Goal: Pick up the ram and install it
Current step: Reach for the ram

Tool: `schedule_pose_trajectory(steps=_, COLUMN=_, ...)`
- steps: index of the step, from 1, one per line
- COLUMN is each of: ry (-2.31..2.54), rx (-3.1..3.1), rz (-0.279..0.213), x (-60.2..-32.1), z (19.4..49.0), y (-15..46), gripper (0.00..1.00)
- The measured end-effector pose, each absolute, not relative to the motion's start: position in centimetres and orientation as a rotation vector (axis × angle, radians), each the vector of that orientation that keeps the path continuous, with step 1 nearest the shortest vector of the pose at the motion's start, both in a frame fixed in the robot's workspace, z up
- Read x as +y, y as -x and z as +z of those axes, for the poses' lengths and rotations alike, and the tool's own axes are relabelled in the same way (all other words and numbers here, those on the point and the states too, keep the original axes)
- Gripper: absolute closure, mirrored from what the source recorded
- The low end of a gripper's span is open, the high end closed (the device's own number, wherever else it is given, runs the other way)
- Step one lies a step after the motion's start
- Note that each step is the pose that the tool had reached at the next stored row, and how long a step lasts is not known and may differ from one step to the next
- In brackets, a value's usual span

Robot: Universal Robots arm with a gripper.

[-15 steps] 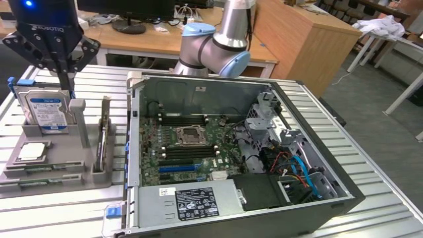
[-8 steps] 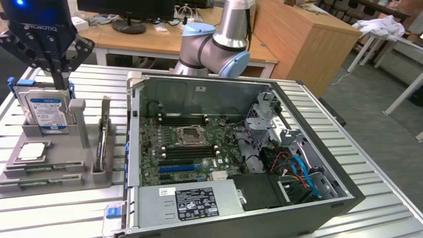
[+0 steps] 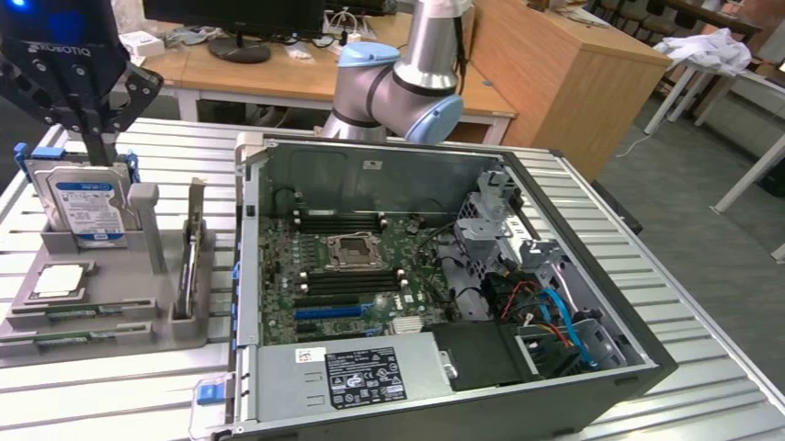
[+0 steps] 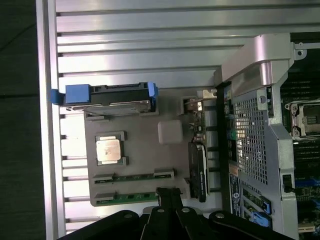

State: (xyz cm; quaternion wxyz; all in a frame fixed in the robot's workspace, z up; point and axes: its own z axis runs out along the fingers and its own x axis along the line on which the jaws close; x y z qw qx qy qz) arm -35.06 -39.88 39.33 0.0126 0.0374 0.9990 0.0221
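Two ram sticks stand on edge in slots at the near end of a grey fixture (image 3: pixel 147 331). Both ram sticks show green; in the exterior view they are thin strips (image 3: pixel 68 319). My gripper (image 3: pixel 98 147) hangs above the fixture, between the hard drive (image 3: pixel 84 207) and the ram sticks, fingers shut with nothing between them. In the wrist view the shut fingertips (image 4: pixel 169 194) sit over one end of the nearer stick, well above it. The open computer case (image 3: pixel 613 303) holds the motherboard with black memory slots (image 3: pixel 337 221).
The fixture also carries a square silver processor chip (image 3: pixel 59 280) and an upright card (image 3: pixel 190 262). The case stands at the exterior view's right of the fixture on a ribbed metal table (image 3: pixel 123 395). A power supply (image 3: pixel 349 377) and cables (image 3: pixel 558 317) fill its near end.
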Motion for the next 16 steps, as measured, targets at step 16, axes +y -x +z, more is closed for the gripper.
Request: schedule_pose_trajectory(steps=16, ry=-0.117, rx=3.113, rz=0.069, x=-39.9, z=39.3, y=37.2, gripper=0.89)
